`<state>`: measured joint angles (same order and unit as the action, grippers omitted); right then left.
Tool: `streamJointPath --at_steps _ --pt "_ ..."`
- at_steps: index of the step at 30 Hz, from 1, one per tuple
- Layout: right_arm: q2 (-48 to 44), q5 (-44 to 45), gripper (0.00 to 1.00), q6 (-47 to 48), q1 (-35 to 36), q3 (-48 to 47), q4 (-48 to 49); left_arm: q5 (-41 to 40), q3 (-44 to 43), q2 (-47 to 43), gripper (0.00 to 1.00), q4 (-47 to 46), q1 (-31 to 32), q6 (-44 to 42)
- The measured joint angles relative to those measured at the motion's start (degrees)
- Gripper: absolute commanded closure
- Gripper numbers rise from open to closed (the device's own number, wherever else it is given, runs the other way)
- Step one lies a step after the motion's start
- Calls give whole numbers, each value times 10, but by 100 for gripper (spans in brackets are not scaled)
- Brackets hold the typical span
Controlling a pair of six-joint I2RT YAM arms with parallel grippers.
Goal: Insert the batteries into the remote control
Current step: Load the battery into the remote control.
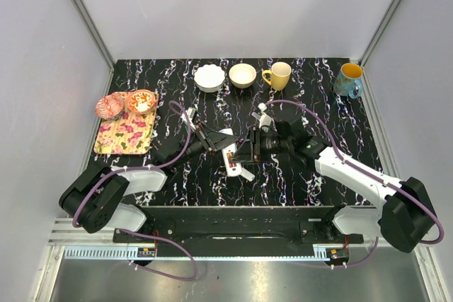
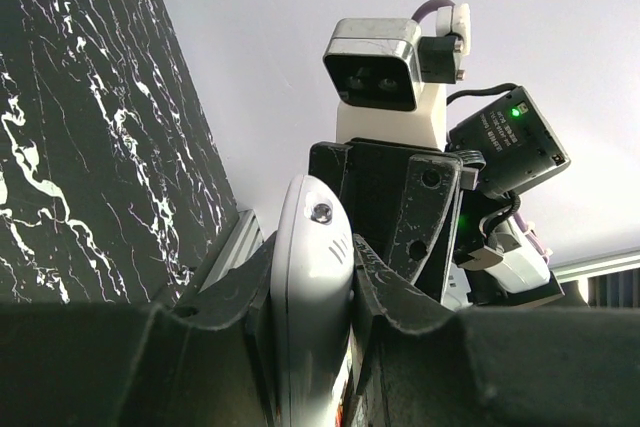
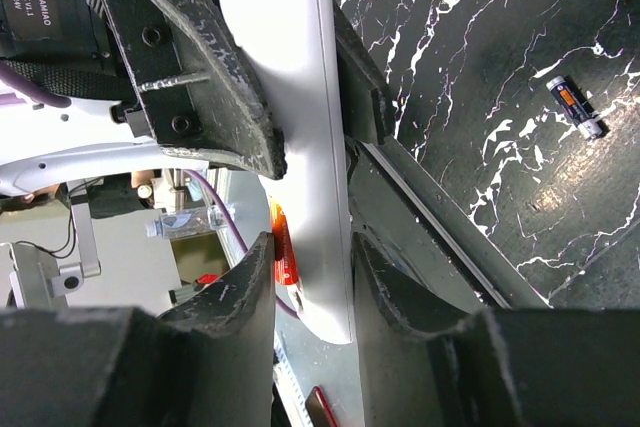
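Observation:
The white remote control (image 1: 230, 155) is held off the table at the centre, between both grippers. My left gripper (image 1: 219, 142) is shut on it; in the left wrist view the remote (image 2: 312, 277) is clamped edge-on between the fingers. My right gripper (image 1: 245, 152) closes round the remote's other end (image 3: 315, 197). An orange-red battery (image 3: 283, 247) lies along the remote's side, against my right gripper's left finger (image 3: 235, 297). A purple-dark and orange battery (image 3: 574, 107) lies loose on the black table. The left gripper's fingers (image 3: 215, 97) show at the top of the right wrist view.
A small white cover piece (image 1: 245, 173) lies just below the remote. A white bowl (image 1: 209, 77), a tan bowl (image 1: 243, 75), a yellow mug (image 1: 277, 76) and a blue mug (image 1: 349, 80) stand along the back. A floral tray (image 1: 126, 134) with dishes is at the left.

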<state>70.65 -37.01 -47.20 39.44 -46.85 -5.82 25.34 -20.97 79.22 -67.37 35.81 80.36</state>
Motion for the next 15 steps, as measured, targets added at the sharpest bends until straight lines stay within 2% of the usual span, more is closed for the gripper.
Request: streamJointPath --at_steps 4,8,15 --pt "3 3 89 3 0 -3 -5 -3 0 -1 100 7 1 -2" --pt "6 5 99 6 2 -5 -9 -4 0 -5 100 14 1 -4" --pt "10 5 100 7 2 -7 -10 -7 0 -8 100 18 2 -9"
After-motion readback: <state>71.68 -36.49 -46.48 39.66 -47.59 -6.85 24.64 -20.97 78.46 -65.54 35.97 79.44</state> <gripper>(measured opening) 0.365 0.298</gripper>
